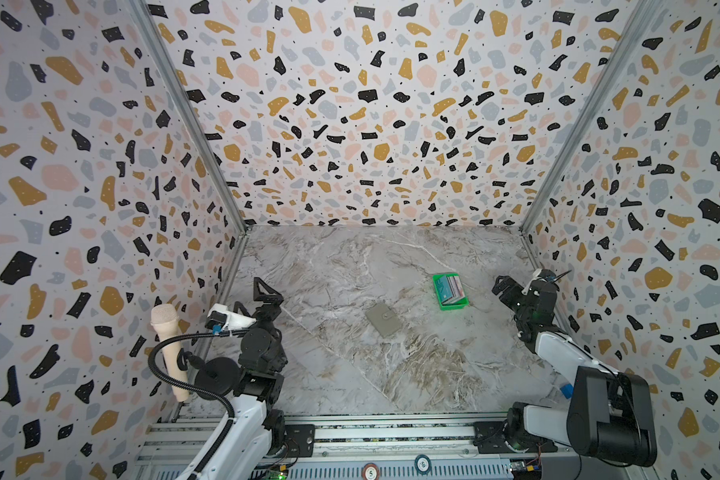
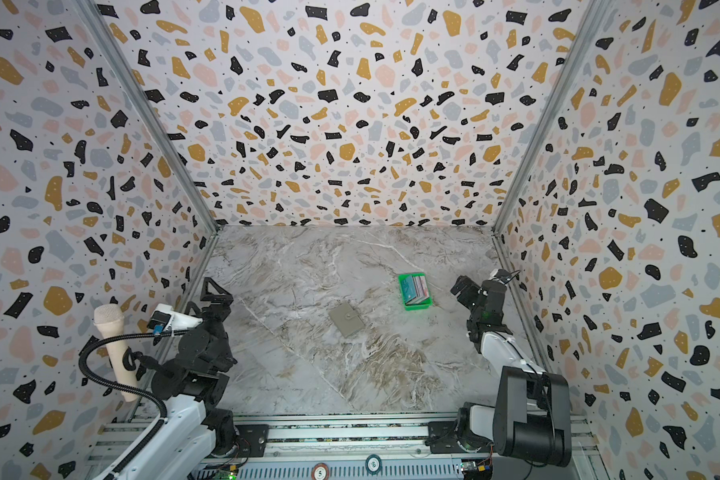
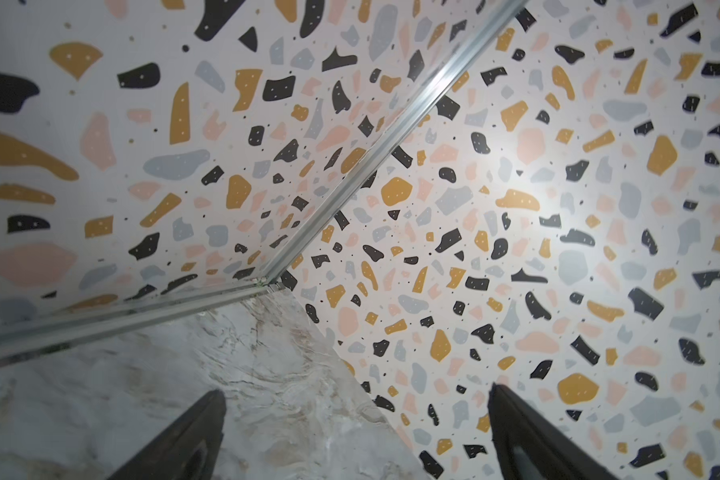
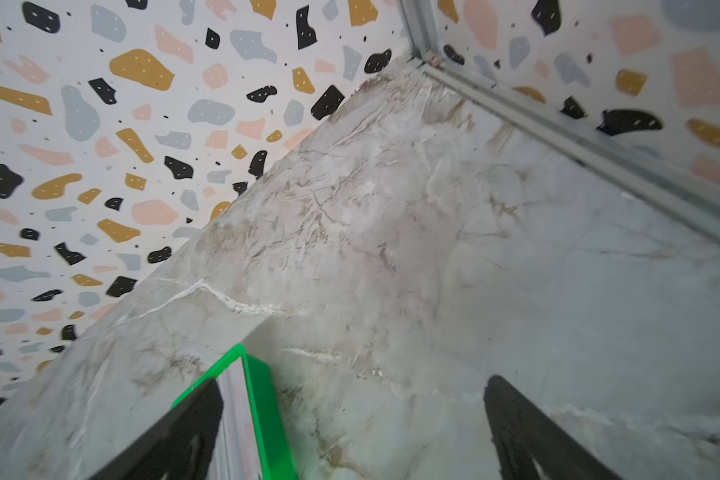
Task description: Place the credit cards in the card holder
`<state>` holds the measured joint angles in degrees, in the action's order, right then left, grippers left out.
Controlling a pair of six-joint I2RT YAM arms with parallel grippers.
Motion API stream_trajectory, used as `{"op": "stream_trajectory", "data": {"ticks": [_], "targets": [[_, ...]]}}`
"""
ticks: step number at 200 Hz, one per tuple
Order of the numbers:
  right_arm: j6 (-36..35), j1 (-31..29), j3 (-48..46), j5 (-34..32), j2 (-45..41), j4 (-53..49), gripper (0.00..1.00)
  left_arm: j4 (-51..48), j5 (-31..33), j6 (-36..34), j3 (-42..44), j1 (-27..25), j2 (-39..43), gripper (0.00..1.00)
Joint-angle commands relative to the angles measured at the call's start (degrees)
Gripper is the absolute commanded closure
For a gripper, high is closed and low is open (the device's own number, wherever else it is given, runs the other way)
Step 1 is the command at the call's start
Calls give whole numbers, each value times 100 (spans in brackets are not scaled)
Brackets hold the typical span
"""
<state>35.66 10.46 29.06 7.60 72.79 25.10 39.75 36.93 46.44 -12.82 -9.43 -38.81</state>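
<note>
The card holder (image 1: 383,319) lies shut mid-table, apart from both grippers. The cards (image 1: 454,289) stand in a green tray (image 1: 454,306) farther right, near the right gripper (image 1: 504,286), its jaws wide and empty. The left gripper (image 1: 252,299), likewise wide and empty, sits at the left edge, well apart from the card holder.

1. The bench (image 1: 350,257) was grey-white marble veined with brown.
2. The walls (image 1: 371,104) wore a terrazzo print: black, mustard, pink and grey-blue flecks on white.
3. The card holder (image 1: 383,319) was plain grey-taupe.
4. The tray (image 1: 454,306) was bright green.
5. The credit cards (image 1: 454,289) showed teal, pink and red edges.
6. The microphone (image 1: 169,349) was beige.
</note>
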Motion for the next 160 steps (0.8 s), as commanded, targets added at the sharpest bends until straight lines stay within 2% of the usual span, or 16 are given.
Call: {"op": "stream_trajectory", "data": {"ticks": [1,22,37,56,67,84,102,134,148,160], "targets": [[276,102,-295,1193,-257,1016,1,-447,-478,778,-392,-6,-67,0],[420,132,-477,1088,-537,1244,1,-740,-1145,777,-786,-6,-426,0],[276,134,-56,1397,-395,569,1,-609,-1781,641,-915,-6,-619,0],[133,86,649,1779,55,-464,0,88,-2639,754,-801,-15,-829,0],[-21,-62,844,2017,196,-679,6,271,-2922,973,-757,-19,-907,0],[-394,-571,988,1773,137,-999,6,374,-3249,1009,-737,-107,-908,0],[-738,-1316,1050,1348,-47,-1201,6,161,-3323,866,-759,-357,-777,0],[-1149,-2705,995,1073,-110,-982,10,-477,-3471,463,-907,-1102,-663,3],[-1205,-3141,1136,1204,161,-1090,17,-626,-3564,257,-827,-1451,-696,6],[-1237,-3375,1191,1626,486,-976,23,-688,-3653,273,-691,-1728,-756,9]]}}
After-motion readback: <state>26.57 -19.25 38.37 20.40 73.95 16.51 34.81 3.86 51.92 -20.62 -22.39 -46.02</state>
